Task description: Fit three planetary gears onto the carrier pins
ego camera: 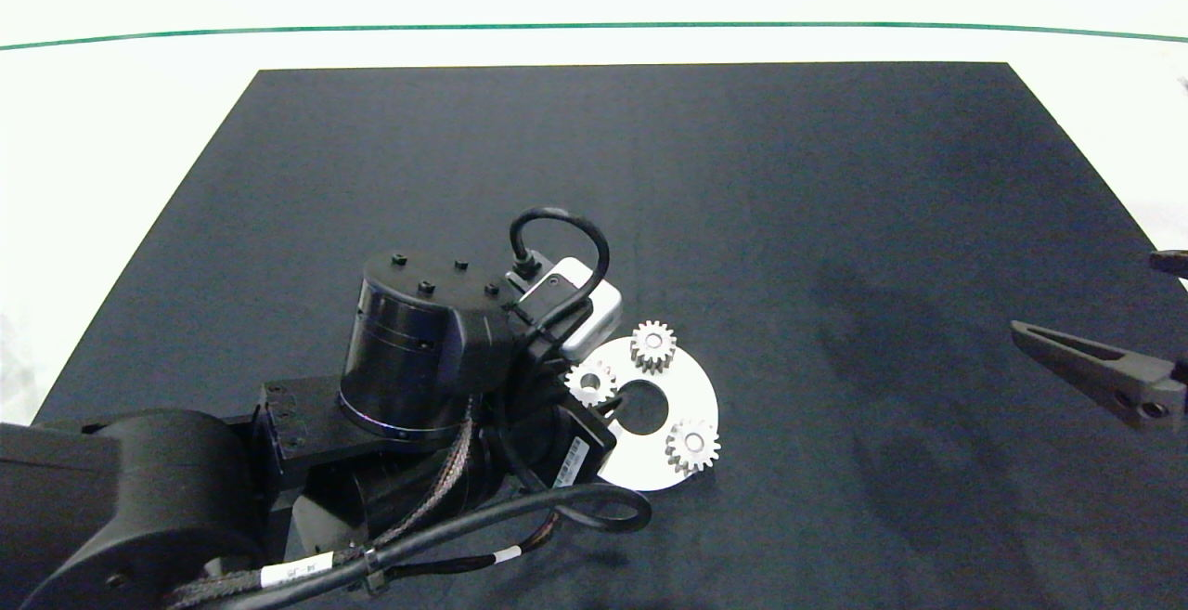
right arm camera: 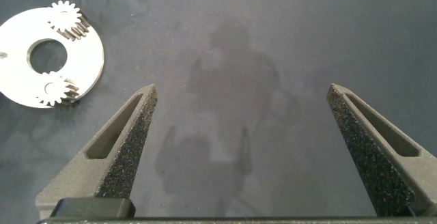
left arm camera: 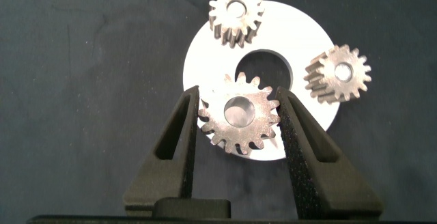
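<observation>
Centre-low in the head view, the left gripper clamps the third small silver-grey metal spur gear flat over the flat white disc, while the right gripper idles open far right.

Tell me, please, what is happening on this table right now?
The robot is fitting small metal gears onto a white disc lying on a dark mat. The left claw is over the disc with its fingers on either side of one gear, a little above the disc. Two other gears already sit on the disc. The right claw hangs open off to the side, holding nothing.
</observation>
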